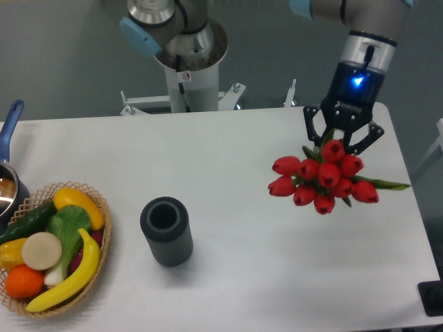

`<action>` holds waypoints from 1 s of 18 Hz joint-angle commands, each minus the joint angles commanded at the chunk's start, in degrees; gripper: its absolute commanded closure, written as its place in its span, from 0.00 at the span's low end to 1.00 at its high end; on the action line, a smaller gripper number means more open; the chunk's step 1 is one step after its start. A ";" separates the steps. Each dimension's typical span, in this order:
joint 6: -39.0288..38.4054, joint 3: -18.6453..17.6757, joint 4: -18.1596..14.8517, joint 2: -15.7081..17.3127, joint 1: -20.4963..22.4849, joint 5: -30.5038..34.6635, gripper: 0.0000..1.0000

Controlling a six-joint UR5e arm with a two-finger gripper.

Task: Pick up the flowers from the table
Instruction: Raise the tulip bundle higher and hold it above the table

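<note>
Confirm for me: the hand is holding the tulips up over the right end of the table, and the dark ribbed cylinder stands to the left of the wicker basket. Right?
Not quite. The dark ribbed cylinder stands to the right of the wicker basket, not left, as the fixed camera shows. The hand is indeed holding the tulips up over the table's right end.

hand (341, 143) grips flowers (323, 178) | above table (235, 166) | right side
</note>
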 joint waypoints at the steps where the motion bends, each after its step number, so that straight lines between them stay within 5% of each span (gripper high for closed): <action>1: -0.09 -0.09 -0.09 0.09 0.09 -0.70 0.67; 18: 0.00 -2.20 0.09 2.20 2.20 -2.47 0.67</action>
